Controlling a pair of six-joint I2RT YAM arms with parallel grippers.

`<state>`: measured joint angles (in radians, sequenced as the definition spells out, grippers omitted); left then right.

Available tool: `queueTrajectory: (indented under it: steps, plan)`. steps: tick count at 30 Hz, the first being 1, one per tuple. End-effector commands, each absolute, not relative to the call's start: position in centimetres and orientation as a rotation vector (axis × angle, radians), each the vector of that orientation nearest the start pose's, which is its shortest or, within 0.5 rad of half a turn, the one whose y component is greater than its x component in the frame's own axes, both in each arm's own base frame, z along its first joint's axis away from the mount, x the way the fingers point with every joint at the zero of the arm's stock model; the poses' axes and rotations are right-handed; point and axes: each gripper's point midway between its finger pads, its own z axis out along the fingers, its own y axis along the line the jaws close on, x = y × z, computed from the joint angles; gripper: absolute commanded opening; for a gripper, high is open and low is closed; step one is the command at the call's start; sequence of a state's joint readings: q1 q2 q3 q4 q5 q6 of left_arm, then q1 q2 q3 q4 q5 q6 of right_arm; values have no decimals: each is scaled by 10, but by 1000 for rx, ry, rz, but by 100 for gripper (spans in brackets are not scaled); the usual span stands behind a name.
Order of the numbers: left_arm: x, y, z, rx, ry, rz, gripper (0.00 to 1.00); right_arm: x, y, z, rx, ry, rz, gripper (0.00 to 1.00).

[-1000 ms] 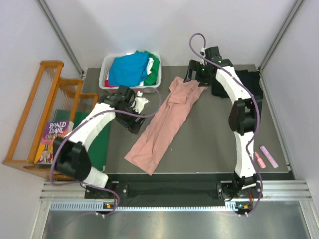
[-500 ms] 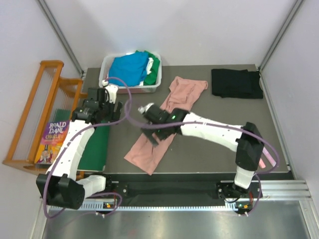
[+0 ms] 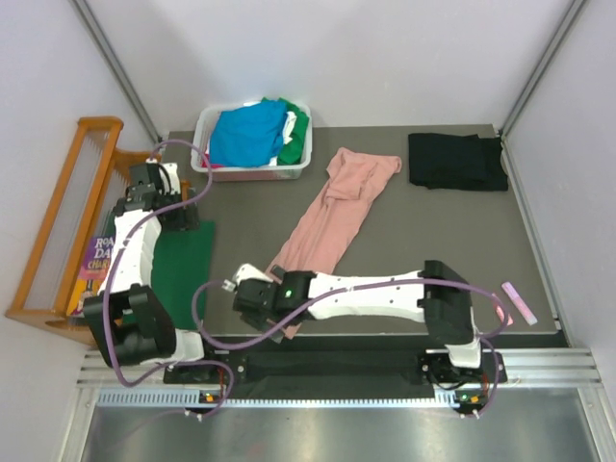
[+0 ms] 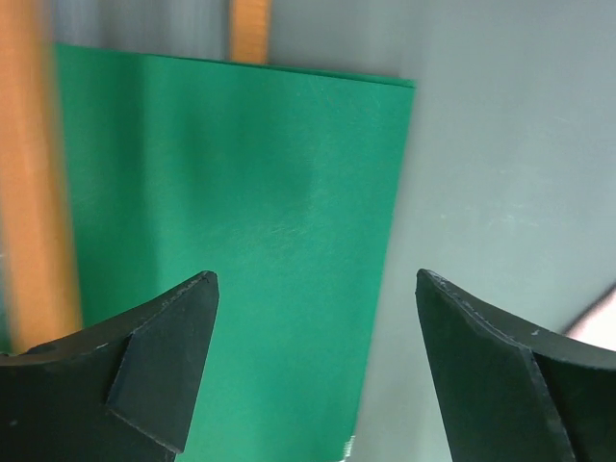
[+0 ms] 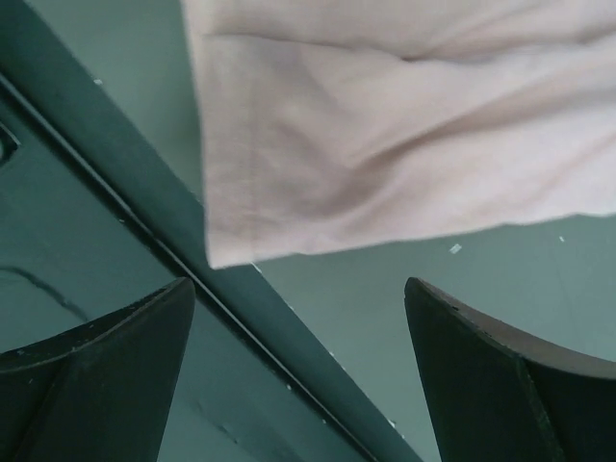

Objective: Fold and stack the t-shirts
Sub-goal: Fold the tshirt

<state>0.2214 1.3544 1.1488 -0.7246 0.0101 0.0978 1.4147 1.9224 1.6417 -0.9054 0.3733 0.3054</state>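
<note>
Black t-shirt [image 3: 456, 161] is seen folded at the table's [image 3: 414, 231] far right. Pink t-shirt [image 3: 332, 217] is laid diagonally mid-table, judged part-folded, unstacked. More shirts are heaped in the basket [image 3: 204, 130]. Left tool [image 4: 316, 289] is held spread over the green board [image 4: 241, 241]. Right tool [image 5: 298, 318] is held spread and empty at the pink hem.

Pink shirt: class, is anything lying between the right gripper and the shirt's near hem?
Nothing visible does. The right gripper hangs open just off the near corner of the pink shirt, and only bare table shows between the two.
</note>
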Motion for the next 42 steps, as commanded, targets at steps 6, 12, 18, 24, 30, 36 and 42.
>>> queueTrajectory:
  steps: [6,12,18,24,30,36,42]
  plan:
    - [338,62,137,-117,2535,-40,88,93,457,86,-1421,2149,57,85]
    - [338,58,124,-98,2564,-82,88,95,475,72,-1470,2113,38,81]
    - [336,56,119,-94,2579,-95,87,100,489,63,-1500,2080,29,75]
    - [331,62,116,-69,2581,-44,87,113,490,50,-1467,2120,49,54]
    - [329,62,117,-56,2570,-34,87,127,483,37,-1441,2180,49,46]
    - [330,61,122,-49,2562,-45,87,125,479,23,-1447,2199,31,48]
    - [332,62,126,-47,2548,-42,87,125,471,8,-1440,2232,30,55]
